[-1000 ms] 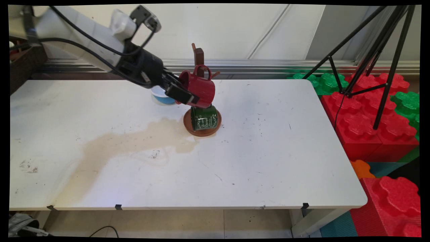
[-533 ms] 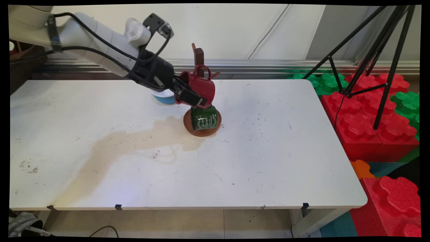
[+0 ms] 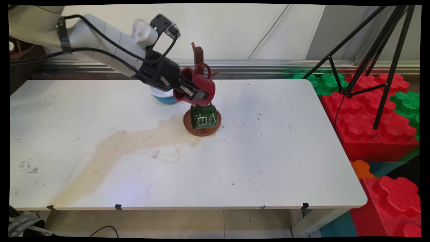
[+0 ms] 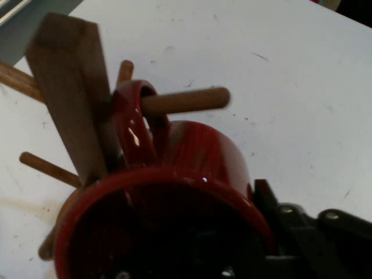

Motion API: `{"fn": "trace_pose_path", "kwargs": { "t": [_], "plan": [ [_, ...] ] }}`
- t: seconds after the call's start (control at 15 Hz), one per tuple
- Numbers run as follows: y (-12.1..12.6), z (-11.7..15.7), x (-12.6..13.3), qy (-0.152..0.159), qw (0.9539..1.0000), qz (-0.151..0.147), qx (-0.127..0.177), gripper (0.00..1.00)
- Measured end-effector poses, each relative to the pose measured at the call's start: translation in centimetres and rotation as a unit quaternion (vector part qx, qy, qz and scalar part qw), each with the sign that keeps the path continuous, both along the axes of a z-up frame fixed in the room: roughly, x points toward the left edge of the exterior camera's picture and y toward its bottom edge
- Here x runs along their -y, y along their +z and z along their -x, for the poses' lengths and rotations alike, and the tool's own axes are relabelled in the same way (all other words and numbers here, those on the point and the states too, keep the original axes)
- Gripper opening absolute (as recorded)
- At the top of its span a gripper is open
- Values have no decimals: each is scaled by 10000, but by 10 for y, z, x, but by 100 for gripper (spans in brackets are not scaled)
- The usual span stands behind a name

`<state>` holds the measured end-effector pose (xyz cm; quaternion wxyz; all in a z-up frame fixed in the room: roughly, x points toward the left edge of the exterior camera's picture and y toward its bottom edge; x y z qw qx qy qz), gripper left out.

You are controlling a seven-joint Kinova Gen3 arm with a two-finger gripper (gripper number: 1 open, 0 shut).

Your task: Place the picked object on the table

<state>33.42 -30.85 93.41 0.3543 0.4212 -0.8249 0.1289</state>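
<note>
The black two-finger gripper (image 3: 192,93) is closed on the rim of a glossy red ceramic mug (image 3: 201,84) — one finger inside the mouth, the other (image 4: 273,212) outside the wall. The mug's handle loop (image 4: 135,116) is threaded over a round peg (image 4: 186,100) of the brown wooden mug tree (image 3: 198,55). At six o'clock below hangs a dark green enamel mug (image 3: 203,116), over the tree's round base (image 3: 202,130) — at nine o'clock, a blue-and-white bowl (image 3: 163,97) sits on the white table (image 3: 268,151).

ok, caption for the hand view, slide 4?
Red mug hung by its handle on a peg of the wooden mug tree.
</note>
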Motion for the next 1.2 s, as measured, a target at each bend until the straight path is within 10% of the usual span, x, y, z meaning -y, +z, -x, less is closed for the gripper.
{"fn": "trace_pose_path", "kwargs": {
  "t": [1.2],
  "plan": [
    [27, -6, -34, -343, 9993, -37, -136, 0]
  ]
}}
